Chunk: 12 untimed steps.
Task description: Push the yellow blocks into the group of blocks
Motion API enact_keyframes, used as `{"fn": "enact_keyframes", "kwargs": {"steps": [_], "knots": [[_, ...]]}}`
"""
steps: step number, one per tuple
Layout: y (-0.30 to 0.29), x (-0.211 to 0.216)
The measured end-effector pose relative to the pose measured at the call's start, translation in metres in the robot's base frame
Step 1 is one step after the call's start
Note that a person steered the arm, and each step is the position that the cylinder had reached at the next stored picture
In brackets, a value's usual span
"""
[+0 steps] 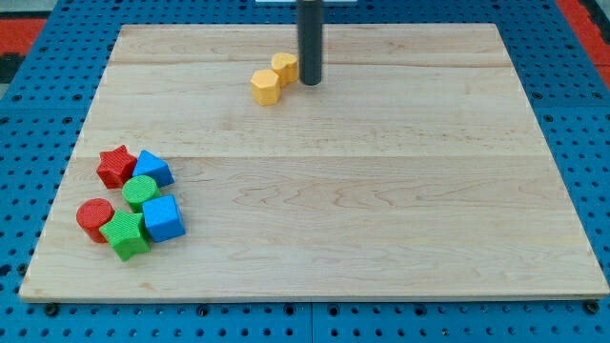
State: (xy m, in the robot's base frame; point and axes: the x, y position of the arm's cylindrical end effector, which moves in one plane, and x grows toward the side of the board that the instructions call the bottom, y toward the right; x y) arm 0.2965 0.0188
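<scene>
While six blocks sit bunched at the view's lower left, two yellow blocks lie apart near the top centre, with my tip just beside them.
From the left: red cylinder (pixel 94 218), red star block (pixel 116 166), green block (pixel 126 234), green cylinder (pixel 140 191), blue block (pixel 152 168) and blue cube (pixel 163 217) form one touching cluster on the wooden board (pixel 381 210). Well apart, the lower yellow block (pixel 266 87) touches the upper yellow block (pixel 284 68); my tip (pixel 310 82) stands at the upper one's right edge, apparently touching. Rod only, nothing to open or hold anything.
</scene>
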Motion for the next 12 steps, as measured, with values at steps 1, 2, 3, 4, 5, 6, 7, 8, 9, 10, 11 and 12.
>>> {"fn": "enact_keyframes", "kwargs": {"steps": [1,2,3,4,5,6,7,8,9,10,11,12], "knots": [[-0.006,-0.033],[-0.061,-0.025],[-0.097,0.035],[-0.132,0.084],[-0.130,0.099],[-0.108,0.081],[-0.087,0.117],[-0.123,0.150],[-0.142,0.159],[-0.098,0.126],[-0.130,0.121],[-0.153,0.135]]}}
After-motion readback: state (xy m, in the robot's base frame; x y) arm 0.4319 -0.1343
